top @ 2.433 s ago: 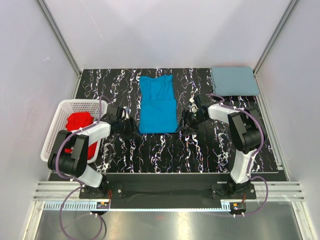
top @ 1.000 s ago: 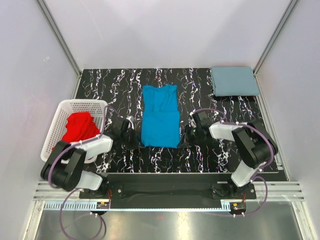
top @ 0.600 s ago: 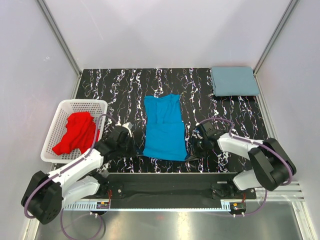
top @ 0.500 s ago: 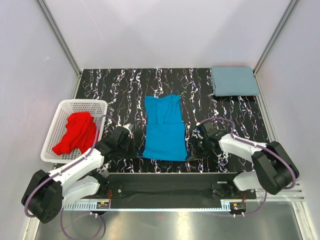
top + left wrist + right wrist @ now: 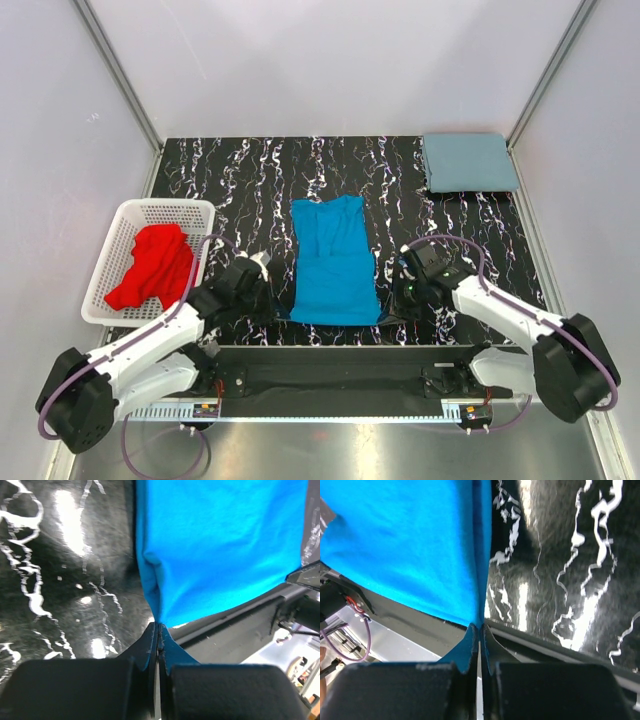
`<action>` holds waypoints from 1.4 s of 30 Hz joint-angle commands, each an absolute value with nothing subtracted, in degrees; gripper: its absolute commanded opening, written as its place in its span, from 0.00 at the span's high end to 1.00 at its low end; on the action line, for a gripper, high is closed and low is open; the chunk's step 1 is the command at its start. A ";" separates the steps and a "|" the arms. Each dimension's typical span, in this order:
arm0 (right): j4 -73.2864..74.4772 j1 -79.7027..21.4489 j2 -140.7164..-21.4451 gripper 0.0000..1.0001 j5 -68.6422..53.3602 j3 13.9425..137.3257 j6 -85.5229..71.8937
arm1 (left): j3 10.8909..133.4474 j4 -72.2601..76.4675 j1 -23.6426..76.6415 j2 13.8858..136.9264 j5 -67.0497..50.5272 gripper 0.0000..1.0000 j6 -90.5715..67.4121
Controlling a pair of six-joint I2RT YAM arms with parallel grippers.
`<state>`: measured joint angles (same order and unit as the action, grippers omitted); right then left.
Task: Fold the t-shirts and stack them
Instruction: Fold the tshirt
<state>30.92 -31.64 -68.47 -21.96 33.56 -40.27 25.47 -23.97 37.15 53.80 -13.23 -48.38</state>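
The left gripper [image 5: 158, 629] and right gripper [image 5: 480, 630] each pinch a near corner of the bright blue t-shirt [image 5: 335, 262], which spreads between and beyond them, its hem seemingly raised off the marbled table [image 5: 240, 170].

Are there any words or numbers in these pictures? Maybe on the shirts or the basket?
None: there is no text to read in any view.
The blue shirt, grey-blue shirt and red shirt are plain, with no print showing.
The basket shows no label.
The white squiggles on the table are only a marble pattern, not letters.
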 commanded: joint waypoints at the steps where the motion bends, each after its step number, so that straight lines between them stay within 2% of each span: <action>1: 36.65 -32.17 -64.78 1.00 -19.51 36.38 -40.96 | 28.03 -24.52 38.05 52.65 -14.68 1.00 -49.66; 8: 38.84 -32.17 -64.24 1.00 -18.29 40.25 -40.09 | 34.62 -29.00 38.41 52.12 -9.68 1.00 -49.92; 14: 42.10 -31.99 -68.55 1.00 -14.07 49.55 -36.39 | 45.50 -32.43 37.53 58.44 -5.45 1.00 -45.80; 34: 50.10 -20.31 -98.77 1.00 -17.66 90.42 -23.12 | 78.74 -28.13 20.75 89.73 -9.66 1.00 -34.72; 42: 48.96 -18.20 -115.30 0.99 -19.33 106.07 -20.31 | 87.71 -21.81 15.82 103.00 -17.74 1.00 -32.70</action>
<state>49.36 -19.16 -111.18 -17.74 100.64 -22.85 83.83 -27.40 17.06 100.38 -13.15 -34.65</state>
